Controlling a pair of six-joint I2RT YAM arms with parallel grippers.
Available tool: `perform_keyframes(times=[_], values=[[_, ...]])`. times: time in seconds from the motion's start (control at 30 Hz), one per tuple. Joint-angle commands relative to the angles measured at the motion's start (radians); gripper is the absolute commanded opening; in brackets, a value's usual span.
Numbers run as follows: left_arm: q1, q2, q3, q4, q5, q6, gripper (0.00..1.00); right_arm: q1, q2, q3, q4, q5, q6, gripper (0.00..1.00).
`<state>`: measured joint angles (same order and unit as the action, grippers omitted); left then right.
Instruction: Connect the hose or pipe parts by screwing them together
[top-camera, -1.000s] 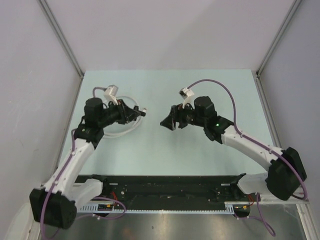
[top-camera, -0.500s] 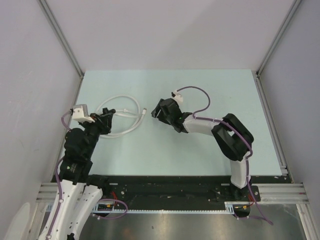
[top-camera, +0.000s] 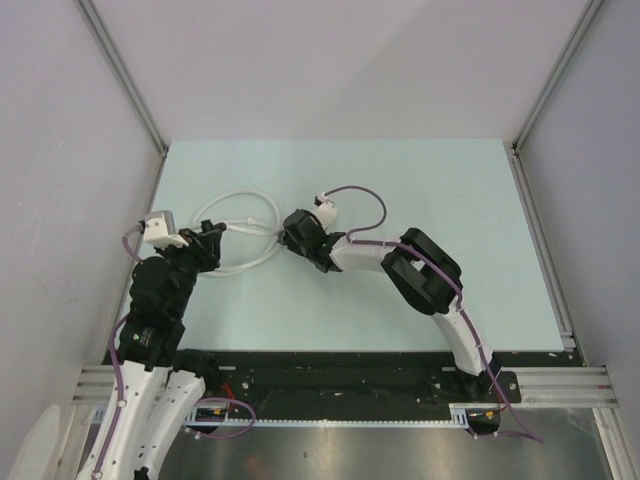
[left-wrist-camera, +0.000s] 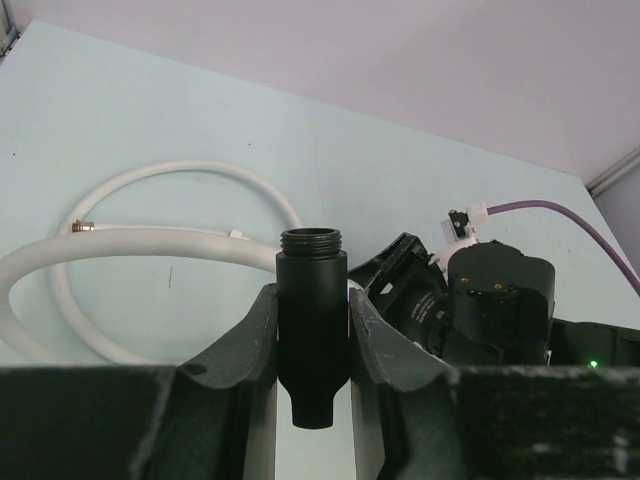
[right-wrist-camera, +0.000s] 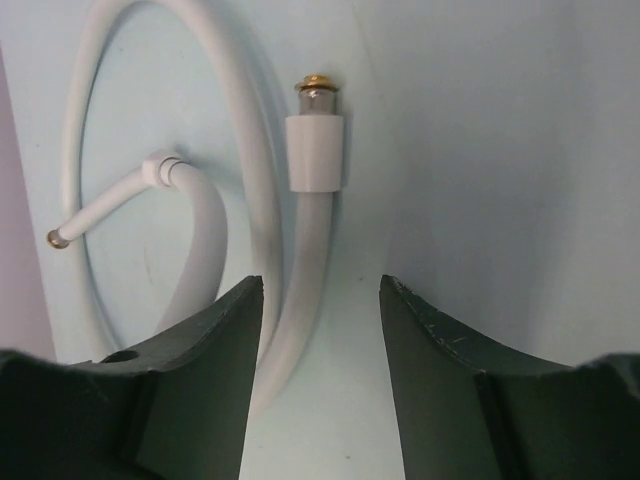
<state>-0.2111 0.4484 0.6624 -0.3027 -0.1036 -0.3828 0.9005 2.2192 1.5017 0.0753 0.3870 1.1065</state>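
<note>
A white hose (top-camera: 247, 197) lies in loose loops on the pale green table (top-camera: 400, 190). My left gripper (left-wrist-camera: 312, 292) is shut on a black threaded pipe fitting (left-wrist-camera: 312, 330), held upright with its threaded mouth up, just left of the loops (top-camera: 211, 236). My right gripper (top-camera: 291, 233) hangs over the hose's right end. In the right wrist view its jaws (right-wrist-camera: 320, 285) stand open astride the hose, which runs close to the left finger (right-wrist-camera: 215, 350). The white end sleeve (right-wrist-camera: 314, 150) with its brass tip (right-wrist-camera: 320, 84) lies beyond the fingertips.
The hose's other brass-tipped end (right-wrist-camera: 58, 238) lies across the loop's left edge. The right arm's wrist (left-wrist-camera: 490, 300) sits close to the right of the black fitting. Purple cables (top-camera: 355, 195) arch above the right wrist. Grey walls (top-camera: 90, 150) enclose the table.
My right gripper has swept left across the table to the hose end and its jaws have narrowed. The left arm drew back to the left a second ago and has since held still.
</note>
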Motion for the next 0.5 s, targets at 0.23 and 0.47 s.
perform_keyframes(times=[0.23,0.47], values=[[-0.005,-0.016,0.023,0.037,-0.031,0.010,0.00,0.064,0.166,0.215,-0.207,0.027,0.173,0.54],[-0.005,-0.017,0.023,0.036,-0.038,0.012,0.00,0.071,0.177,0.241,-0.319,0.078,0.167,0.24]])
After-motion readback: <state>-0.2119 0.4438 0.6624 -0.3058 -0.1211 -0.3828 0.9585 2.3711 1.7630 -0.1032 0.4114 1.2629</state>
